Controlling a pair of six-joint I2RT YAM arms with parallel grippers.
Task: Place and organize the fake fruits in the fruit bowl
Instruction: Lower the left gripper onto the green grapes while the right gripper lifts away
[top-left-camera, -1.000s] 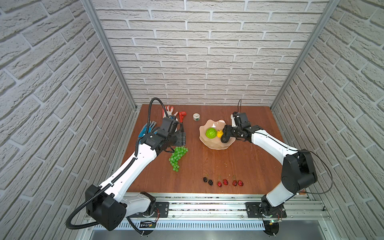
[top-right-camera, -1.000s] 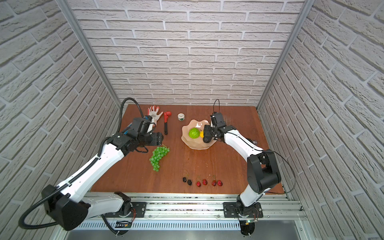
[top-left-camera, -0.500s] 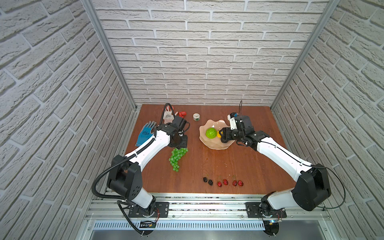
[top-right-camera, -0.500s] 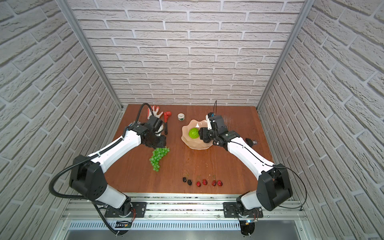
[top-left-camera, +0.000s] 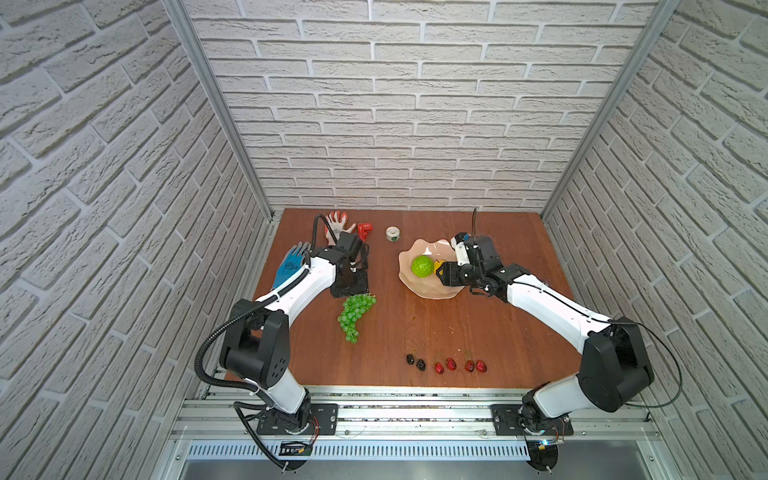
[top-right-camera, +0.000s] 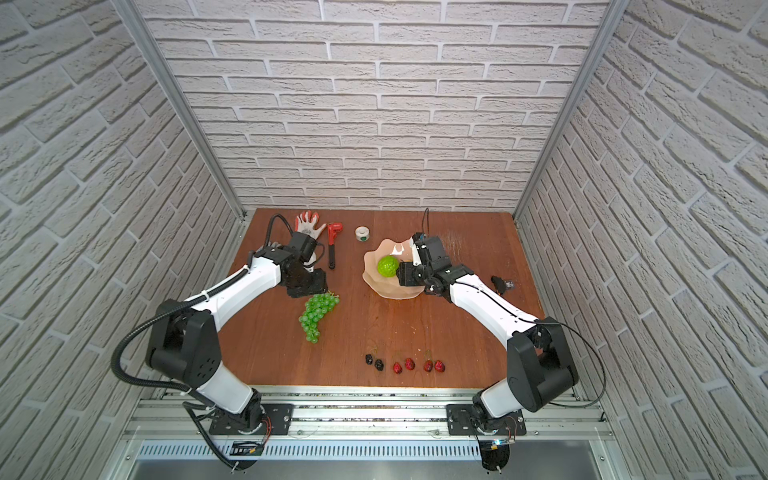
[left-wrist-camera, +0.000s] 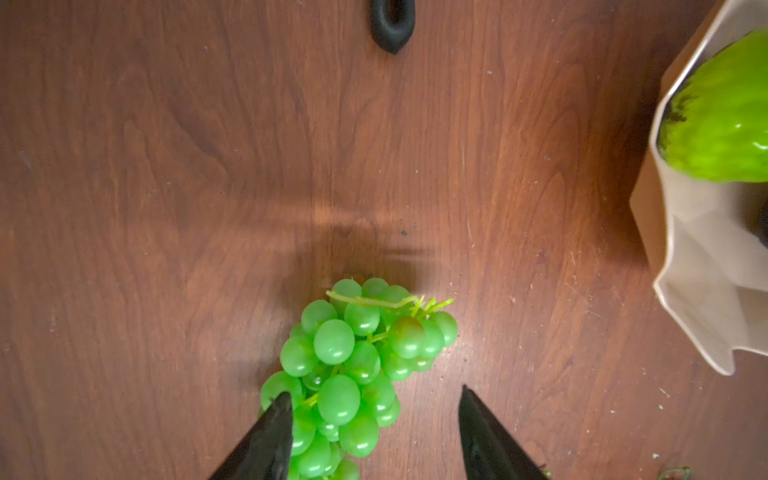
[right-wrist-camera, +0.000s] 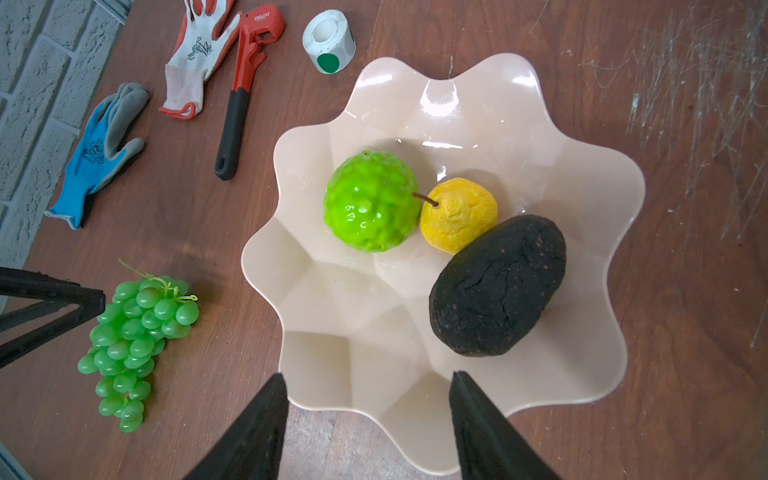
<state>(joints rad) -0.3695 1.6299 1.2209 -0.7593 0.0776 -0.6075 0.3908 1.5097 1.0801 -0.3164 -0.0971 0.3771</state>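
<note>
The pale pink fruit bowl (top-left-camera: 419, 250) (top-right-camera: 388, 291) (right-wrist-camera: 353, 353) holds a bumpy lime-green ball (top-left-camera: 422, 266) (right-wrist-camera: 371, 201), a yellow pear (right-wrist-camera: 458, 214) and a dark avocado (right-wrist-camera: 498, 286). My right gripper (right-wrist-camera: 366, 376) (top-left-camera: 446, 276) hovers open over the bowl's rim, holding nothing. The green grape bunch (top-left-camera: 355, 309) (top-right-camera: 318, 309) (left-wrist-camera: 349, 365) lies on the table left of the bowl. My left gripper (left-wrist-camera: 374, 395) (top-left-camera: 351, 286) stands open just above its upper end, with one finger over the grapes. Cherry pairs (top-left-camera: 444, 365) (top-right-camera: 403, 365) lie in a row near the front edge.
Along the back left lie a blue glove (top-left-camera: 291, 264), a white and red glove (top-left-camera: 338, 224), a red wrench (top-right-camera: 333, 245) and a white tape roll (top-left-camera: 392, 233). A small black object (top-right-camera: 503, 284) lies right of the bowl. Brick walls close in three sides.
The left arm has folded in while its gripper has stayed near the top of the grape bunch. The right gripper has shifted slightly over the bowl.
</note>
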